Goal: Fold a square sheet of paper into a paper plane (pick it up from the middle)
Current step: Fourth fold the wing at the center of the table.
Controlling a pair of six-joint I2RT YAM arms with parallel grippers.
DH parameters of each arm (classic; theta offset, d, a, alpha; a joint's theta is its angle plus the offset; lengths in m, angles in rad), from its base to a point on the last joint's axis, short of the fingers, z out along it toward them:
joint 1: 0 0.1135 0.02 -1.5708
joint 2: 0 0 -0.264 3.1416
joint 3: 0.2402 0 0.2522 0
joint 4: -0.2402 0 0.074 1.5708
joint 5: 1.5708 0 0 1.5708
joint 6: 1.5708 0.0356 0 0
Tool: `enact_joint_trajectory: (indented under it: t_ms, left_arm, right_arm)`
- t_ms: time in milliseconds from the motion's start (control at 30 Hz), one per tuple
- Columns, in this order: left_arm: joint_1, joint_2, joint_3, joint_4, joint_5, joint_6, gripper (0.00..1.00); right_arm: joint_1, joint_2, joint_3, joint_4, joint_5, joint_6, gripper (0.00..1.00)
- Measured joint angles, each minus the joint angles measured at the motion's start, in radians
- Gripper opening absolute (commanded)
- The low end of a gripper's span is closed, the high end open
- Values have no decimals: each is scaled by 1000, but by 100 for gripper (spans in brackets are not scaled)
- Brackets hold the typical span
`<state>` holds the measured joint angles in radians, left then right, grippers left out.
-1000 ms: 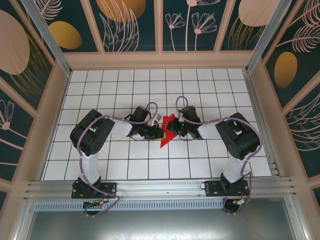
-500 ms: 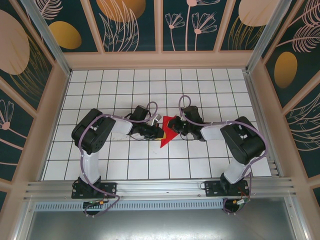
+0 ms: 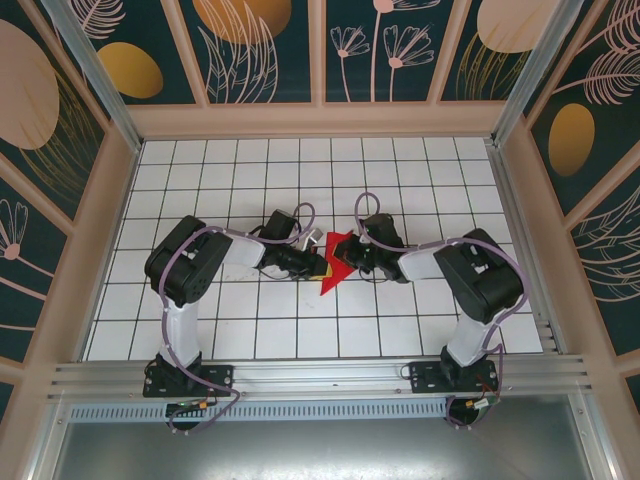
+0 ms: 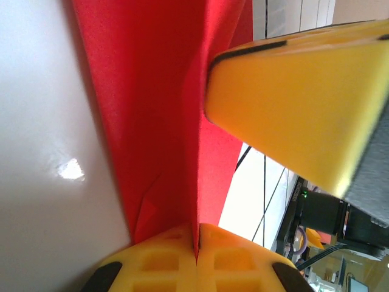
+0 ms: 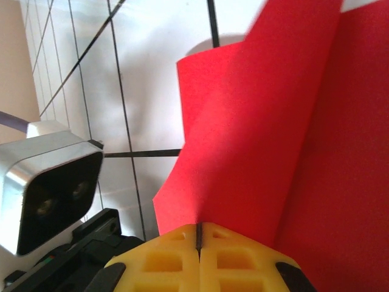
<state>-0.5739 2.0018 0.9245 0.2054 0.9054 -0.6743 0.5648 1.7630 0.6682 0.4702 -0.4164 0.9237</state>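
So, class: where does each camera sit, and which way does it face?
Top external: above and behind the bases, looking down at the table; both arms show, left gripper and right gripper meeting mid-table.
Left wrist: on the left arm, facing along its shut fingers.
Right wrist: likewise on the right arm.
Shared: every view has the red paper, pinched by both.

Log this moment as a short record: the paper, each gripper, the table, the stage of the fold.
paper: red paper, bent into layers, one pointed corner toward the near edge
left: left gripper shut on the red paper
right: right gripper shut on the red paper from the opposite side
table: white table with a black grid
stage: not yet a narrow dart
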Motion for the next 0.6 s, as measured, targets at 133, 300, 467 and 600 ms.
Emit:
enact_joint_trajectory:
  t_ms: [133,300,467,600]
  left_arm:
    - [0,1,4,-8,1,1,8]
    - [0,1,5,-9,2,3,13]
    - [0,-3,5,-11,3,7,21]
    - [-8,-23,5,-23,-10,16,24]
  right_arm:
    - [0,21,6,-7,9,0,4]
    - [0,40,27,-26,5,-1,4]
    - [0,41,31,-36,8,-1,4]
    - [0,41,31,-39,8,-5,4]
